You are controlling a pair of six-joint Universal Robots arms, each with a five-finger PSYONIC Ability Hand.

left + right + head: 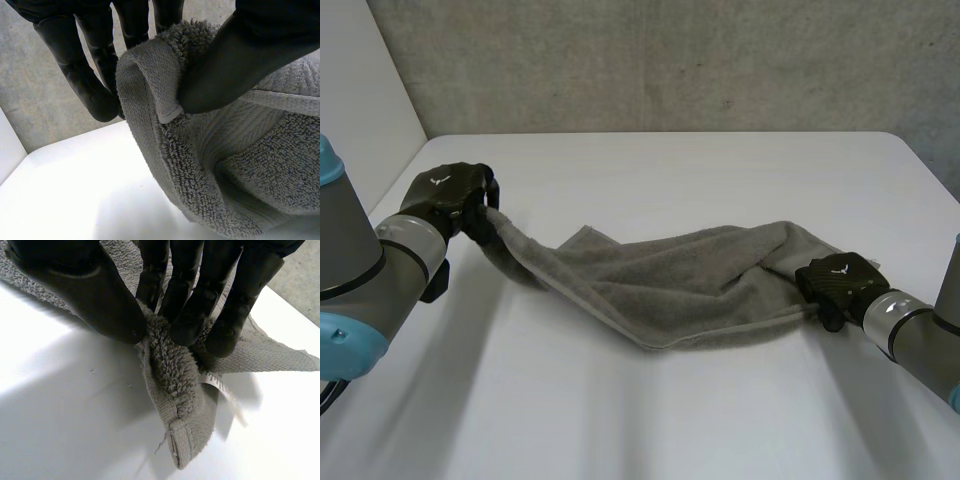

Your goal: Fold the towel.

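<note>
Stretched across mid-frame on the table [650, 420]: towel [660, 285], middle sagging in folds. At its left end, left of centre in the frame, left hand [455, 200], pinching a corner held up off the table. At its right end, lower right of centre, right hand [840, 285], down on the table, pinching a corner. Behind the table, across the top of the frame, wall [670, 60].

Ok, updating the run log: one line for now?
left robot hand: pinches grey towel corner, raised | right robot hand: pinches opposite end, low | towel middle: sagging onto white table
</note>
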